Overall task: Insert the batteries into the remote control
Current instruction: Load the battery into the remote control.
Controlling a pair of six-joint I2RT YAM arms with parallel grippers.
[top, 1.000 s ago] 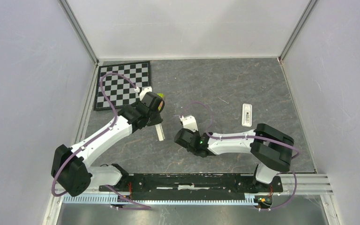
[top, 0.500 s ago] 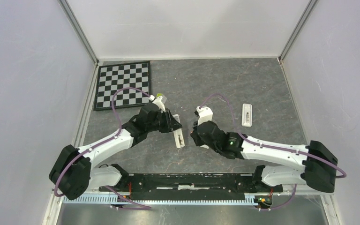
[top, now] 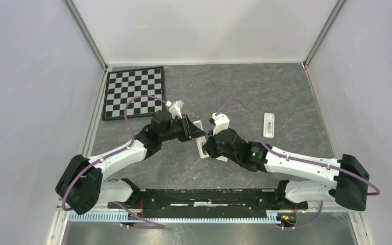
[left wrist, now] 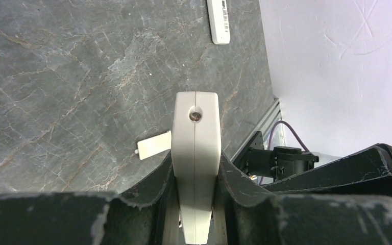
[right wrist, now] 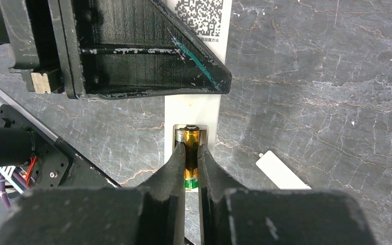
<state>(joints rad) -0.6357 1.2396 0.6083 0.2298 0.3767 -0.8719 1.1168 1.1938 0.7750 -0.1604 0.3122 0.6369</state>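
My left gripper [top: 193, 132] is shut on a white remote control [top: 203, 149], held clear of the table at mid-table. The left wrist view shows that remote [left wrist: 195, 127] edge-on, pinched between the left gripper's [left wrist: 195, 161] fingers. My right gripper [right wrist: 191, 150] is shut on a battery [right wrist: 192, 137] with a dark gold body and a green band. The battery's top end sits in the open battery bay of the remote [right wrist: 191, 109]. In the top view the right gripper [top: 211, 145] meets the remote from the right. Another battery's silver end shows in the bay beside the held one.
A second white remote [top: 269, 125] lies on the table to the right, and it also shows as a remote [left wrist: 219, 20] in the left wrist view. A loose white battery cover [right wrist: 282, 171] lies flat below the grippers. A checkerboard [top: 132, 92] sits at the back left.
The left arm has swung right with the remote toward mid-table. The right arm has risen from the table, bringing the battery up to the remote's bay.
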